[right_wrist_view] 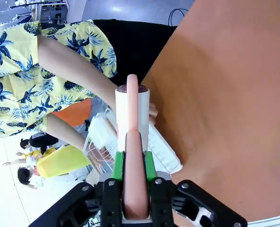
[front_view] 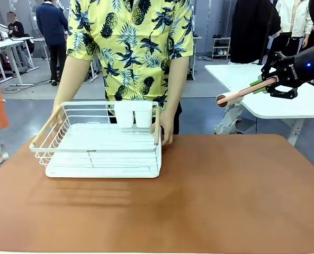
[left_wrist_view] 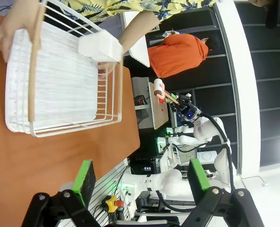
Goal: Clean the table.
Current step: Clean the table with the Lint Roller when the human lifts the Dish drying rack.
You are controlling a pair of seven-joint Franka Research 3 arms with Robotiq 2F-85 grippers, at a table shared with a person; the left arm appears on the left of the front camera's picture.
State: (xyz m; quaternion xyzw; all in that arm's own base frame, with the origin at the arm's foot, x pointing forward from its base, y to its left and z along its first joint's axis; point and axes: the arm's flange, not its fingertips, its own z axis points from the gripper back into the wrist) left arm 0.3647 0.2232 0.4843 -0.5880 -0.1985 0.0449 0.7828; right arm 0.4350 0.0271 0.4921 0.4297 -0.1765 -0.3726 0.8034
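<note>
The reddish-brown table (front_view: pixel 225 201) carries a white wire rack (front_view: pixel 101 143) at its far left. A person's hands (front_view: pixel 166 129) hold the rack at both ends. High over the table's far right corner, my right gripper (front_view: pixel 268 83) is shut on the pink handle of a lint roller (front_view: pixel 236 95), whose white roll points toward the person. The right wrist view looks along the roller (right_wrist_view: pixel 132 113), clamped between the green pads (right_wrist_view: pixel 117 165), with the table (right_wrist_view: pixel 234 94) below. In the left wrist view my left gripper (left_wrist_view: pixel 140 176) is open and holds nothing, above the table (left_wrist_view: pixel 36 161) and short of the rack (left_wrist_view: pixel 59 80).
Two white cup-shaped holders (front_view: pixel 134 114) hang on the rack's far side. A white-topped table (front_view: pixel 262 100) stands behind at the right. The person stands at the far edge, behind the rack. Other people are farther back in the room.
</note>
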